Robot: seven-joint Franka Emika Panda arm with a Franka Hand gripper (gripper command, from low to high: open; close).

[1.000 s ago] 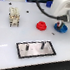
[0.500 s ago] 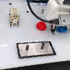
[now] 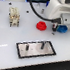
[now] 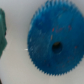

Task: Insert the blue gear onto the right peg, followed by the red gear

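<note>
Wrist view: blue gear (image 4: pixel 55 41) lying flat, hub hole facing camera.

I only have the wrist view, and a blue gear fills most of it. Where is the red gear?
Observer: The red gear lies flat on the white table, just to the exterior view's left of the blue gear.
Operator: And the plate with the pegs?
Observer: The black plate sits nearer the exterior camera than both gears, apart from them.
Operator: Anything on the pegs?
Observer: No, both are bare, including the peg toward the exterior view's right.
</note>
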